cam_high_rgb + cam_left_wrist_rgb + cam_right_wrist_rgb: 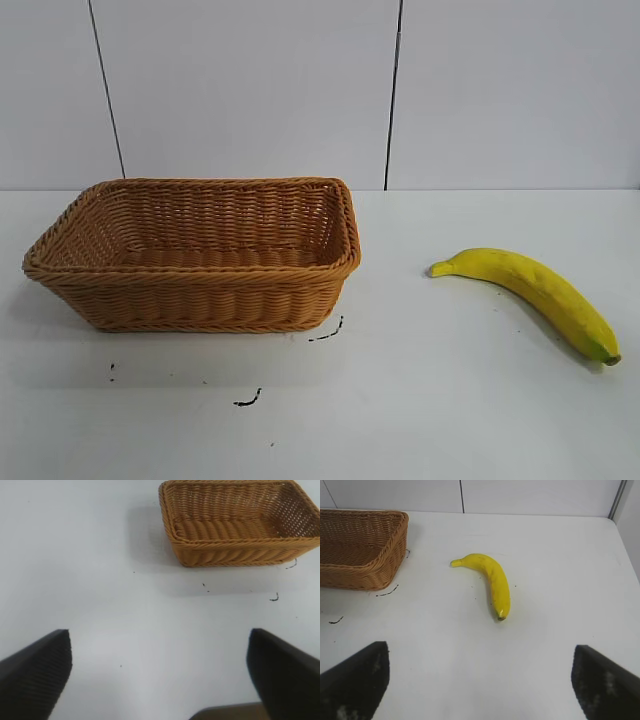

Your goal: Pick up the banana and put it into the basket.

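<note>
The yellow banana (535, 291) lies on the white table at the right, dark tip toward the front right; it also shows in the right wrist view as the banana (491, 580). The orange-brown wicker basket (60, 262) stands at the left, with nothing in it, and appears as the basket (175, 540) and the basket (395, 545) in the wrist views. My right gripper (481, 652) is open, well short of the banana, with only table between its fingers. My left gripper (160, 642) is open too, far from the basket. Neither arm shows in the exterior view.
Small dark marks (248, 400) dot the table in front of the basket. A pale panelled wall (250, 90) stands behind the table. The table's far edge (615, 530) runs past the banana in the right wrist view.
</note>
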Robot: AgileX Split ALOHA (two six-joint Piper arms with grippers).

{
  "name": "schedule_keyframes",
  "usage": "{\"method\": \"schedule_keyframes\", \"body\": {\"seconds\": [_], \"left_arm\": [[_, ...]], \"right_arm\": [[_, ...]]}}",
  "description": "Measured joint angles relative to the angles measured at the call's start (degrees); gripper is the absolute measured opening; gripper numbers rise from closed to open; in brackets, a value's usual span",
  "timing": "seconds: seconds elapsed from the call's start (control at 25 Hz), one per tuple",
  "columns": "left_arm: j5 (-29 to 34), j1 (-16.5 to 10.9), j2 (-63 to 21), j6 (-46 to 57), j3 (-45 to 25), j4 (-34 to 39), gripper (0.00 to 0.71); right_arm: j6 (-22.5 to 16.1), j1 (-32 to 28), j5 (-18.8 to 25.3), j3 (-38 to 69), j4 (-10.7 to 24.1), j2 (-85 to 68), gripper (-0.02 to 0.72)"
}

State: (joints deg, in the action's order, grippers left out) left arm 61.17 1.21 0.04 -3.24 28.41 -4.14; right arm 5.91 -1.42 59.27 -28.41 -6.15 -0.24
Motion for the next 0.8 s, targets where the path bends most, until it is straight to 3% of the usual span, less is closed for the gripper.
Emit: {"method": "schedule_keyframes", "body": {"seconds": [0.4, 0.8], "left_arm": [[0.0, 0.0, 0.0, 0.0, 0.0, 0.0, 0.690], [0.0, 0.0, 0.0, 0.0, 0.0, 0.0, 0.690]], "right_arm": [[-0.1, 0.0, 0.1, -0.6, 0.0, 0.8, 0.692], [-0.8, 0.0, 0.0, -12.4, 0.0, 28.7, 0.692]]}}
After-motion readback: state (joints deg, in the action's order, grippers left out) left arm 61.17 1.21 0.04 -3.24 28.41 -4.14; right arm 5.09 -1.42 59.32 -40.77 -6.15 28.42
